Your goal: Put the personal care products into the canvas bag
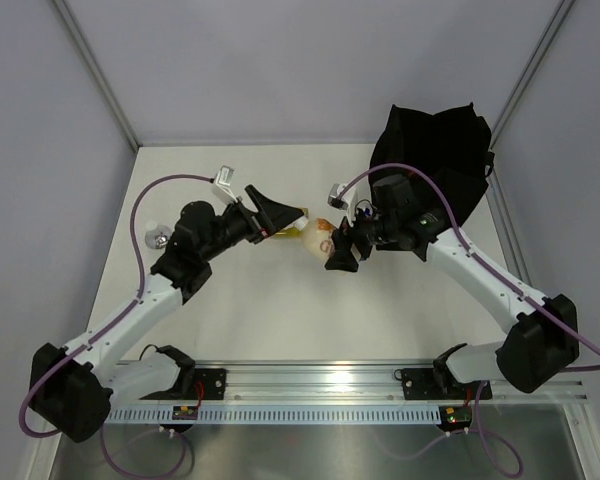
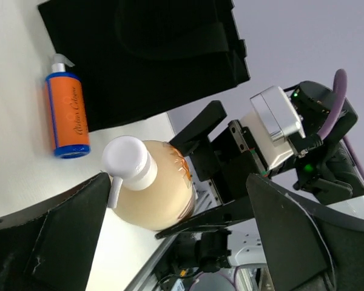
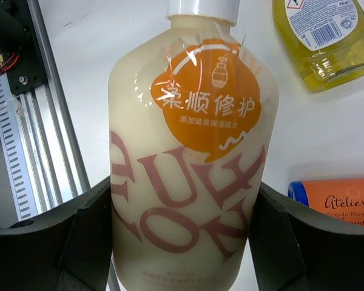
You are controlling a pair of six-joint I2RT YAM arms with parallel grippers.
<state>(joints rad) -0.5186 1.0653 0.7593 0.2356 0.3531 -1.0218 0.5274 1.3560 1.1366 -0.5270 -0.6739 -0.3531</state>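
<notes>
My right gripper is shut on the cream bottle, which has a white cap and an orange label. In the right wrist view the bottle fills the gap between my right gripper's black fingers. My left gripper is open and empty. In its wrist view the left gripper has its jaws spread wide, facing the cap end of the cream bottle. The black canvas bag stands at the back right. The orange bottle lies by the bag. The yellow bottle lies near it.
A small grey object sits at the left, beside the left arm. The orange bottle also shows in the right wrist view. An aluminium rail runs along the near edge. The dark red bottles are out of view.
</notes>
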